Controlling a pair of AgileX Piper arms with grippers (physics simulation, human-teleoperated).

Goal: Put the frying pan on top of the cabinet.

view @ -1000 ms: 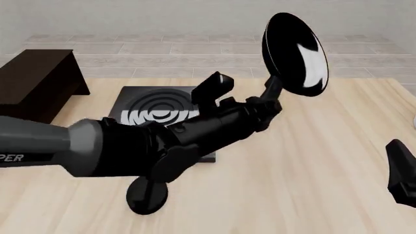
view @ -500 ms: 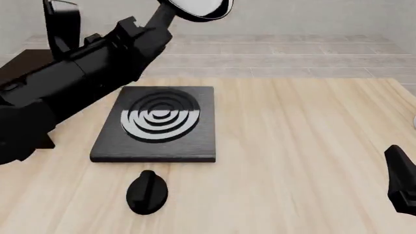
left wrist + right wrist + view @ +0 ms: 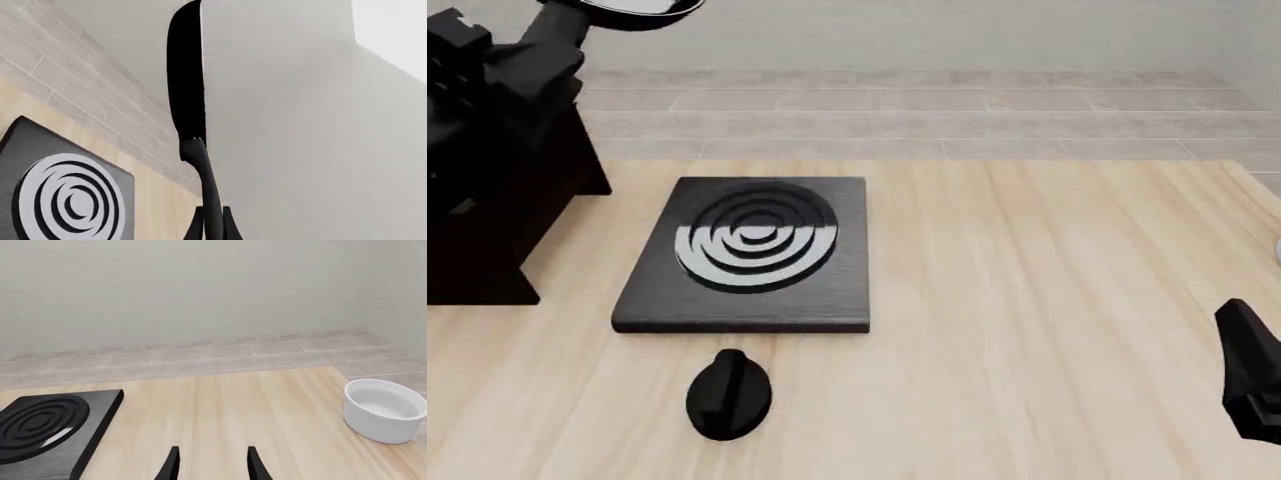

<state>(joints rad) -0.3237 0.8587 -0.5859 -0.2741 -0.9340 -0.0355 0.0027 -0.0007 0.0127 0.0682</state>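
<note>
Left pincer (image 3: 212, 231) is clamped on the frying pan (image 3: 186, 75)'s thin handle; feels top-heavy and slippery, so I'd grip nearer the bowl. Right pincer (image 3: 210, 465) hangs open.

Frying pan (image 3: 185, 75) — glossy black, smooth. Stove plate (image 3: 747, 255): matt, dark brushed grain, with pale reflective rings. Table (image 3: 1054, 300): light wood, visible grain. Cabinet (image 3: 481, 270) — dark wood. Bowl (image 3: 383, 410): smooth white, ceramic-like. Knob (image 3: 729, 395): black, slight sheen.
</note>
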